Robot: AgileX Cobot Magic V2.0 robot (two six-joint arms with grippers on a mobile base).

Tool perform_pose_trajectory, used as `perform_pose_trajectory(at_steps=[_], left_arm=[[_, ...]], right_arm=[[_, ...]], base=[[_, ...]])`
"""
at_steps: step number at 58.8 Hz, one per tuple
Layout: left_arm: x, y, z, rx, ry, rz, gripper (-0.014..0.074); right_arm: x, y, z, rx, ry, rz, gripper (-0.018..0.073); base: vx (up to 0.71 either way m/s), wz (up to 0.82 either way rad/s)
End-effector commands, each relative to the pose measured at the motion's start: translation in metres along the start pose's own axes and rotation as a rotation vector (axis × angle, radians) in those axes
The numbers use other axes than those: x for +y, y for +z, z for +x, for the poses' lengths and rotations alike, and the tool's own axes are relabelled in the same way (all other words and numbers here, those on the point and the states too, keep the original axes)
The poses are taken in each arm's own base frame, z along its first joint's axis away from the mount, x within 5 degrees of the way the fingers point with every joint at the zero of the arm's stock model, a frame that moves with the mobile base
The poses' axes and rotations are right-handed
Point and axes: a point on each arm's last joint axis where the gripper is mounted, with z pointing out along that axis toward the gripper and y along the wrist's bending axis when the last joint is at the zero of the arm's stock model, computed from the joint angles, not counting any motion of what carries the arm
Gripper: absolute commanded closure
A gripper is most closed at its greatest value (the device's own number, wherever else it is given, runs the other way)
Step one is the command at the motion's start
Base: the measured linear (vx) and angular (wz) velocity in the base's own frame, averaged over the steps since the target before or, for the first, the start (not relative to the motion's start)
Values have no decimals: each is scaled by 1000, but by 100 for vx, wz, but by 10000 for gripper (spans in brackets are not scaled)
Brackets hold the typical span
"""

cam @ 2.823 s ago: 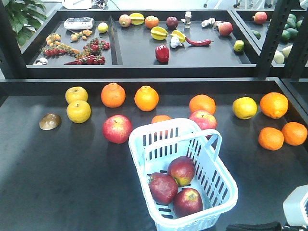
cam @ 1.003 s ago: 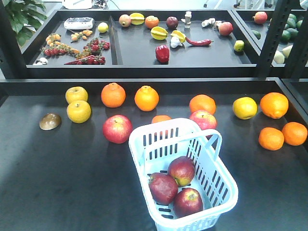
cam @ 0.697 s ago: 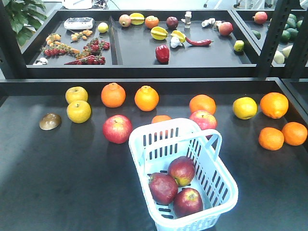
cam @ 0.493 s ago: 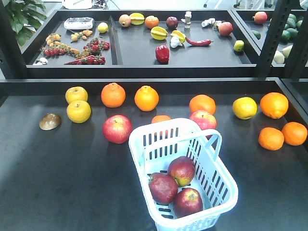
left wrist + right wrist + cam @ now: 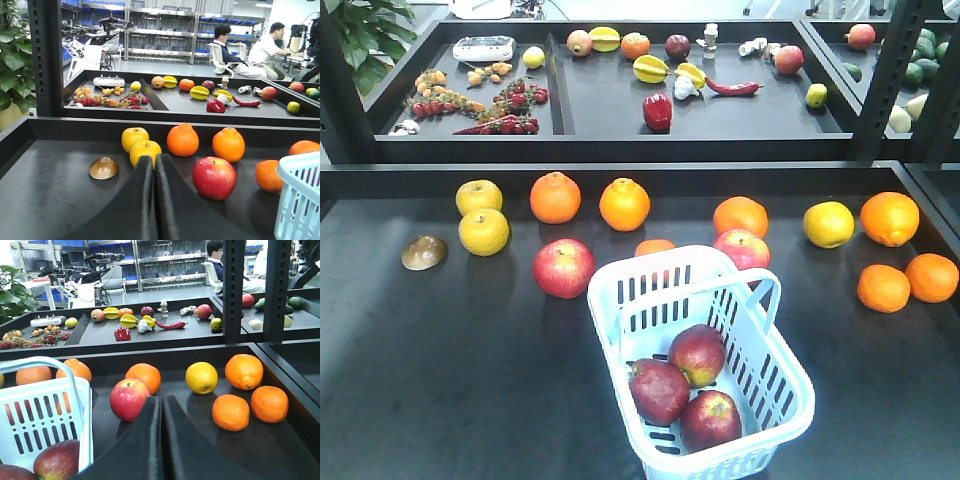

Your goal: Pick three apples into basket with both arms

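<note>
- The pale blue slotted plastic shopping basket [image 5: 705, 360] is sitting at the near middle of the black tabletop [image 5: 440, 380], exactly where it stood in the earlier front views.
- The three dark red apples with yellowish patches [image 5: 685, 388] are lying together on the basket's floor, touching one another, unchanged from before.
- The white and black piece of the right arm that was showing to the right of the basket, at the lower right corner of the front view, is gone from that view now.
- The left gripper [image 5: 153, 172] is showing in its own wrist view with its two black fingers pressed together and nothing between them; the basket's corner is lying off to its right.
- The right gripper [image 5: 161, 412] is likewise closed on nothing, with the basket's handle and wall lying to its left.
- A bright red apple [image 5: 563, 267] is resting just left of the basket, and a second red apple [image 5: 742, 248] is sitting just behind the basket's far rim; neither is shifting across the frames.
- Round oranges [image 5: 624, 203] and yellow apples [image 5: 483, 230] are staying put beyond the basket.
</note>
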Motion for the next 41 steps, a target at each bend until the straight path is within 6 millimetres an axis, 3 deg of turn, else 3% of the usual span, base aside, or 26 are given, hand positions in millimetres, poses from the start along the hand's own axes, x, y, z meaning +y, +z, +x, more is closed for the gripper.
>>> perform_pose_trajectory(at_steps=[1, 41], left_arm=[[0, -3, -15, -108, -10, -3, 602], [0, -3, -15, -108, -10, -3, 602]], right_arm=[[0, 0, -2, -72, -11, -3, 564], [0, 0, -2, -72, -11, -3, 564]], base=[[0, 0], [0, 0]])
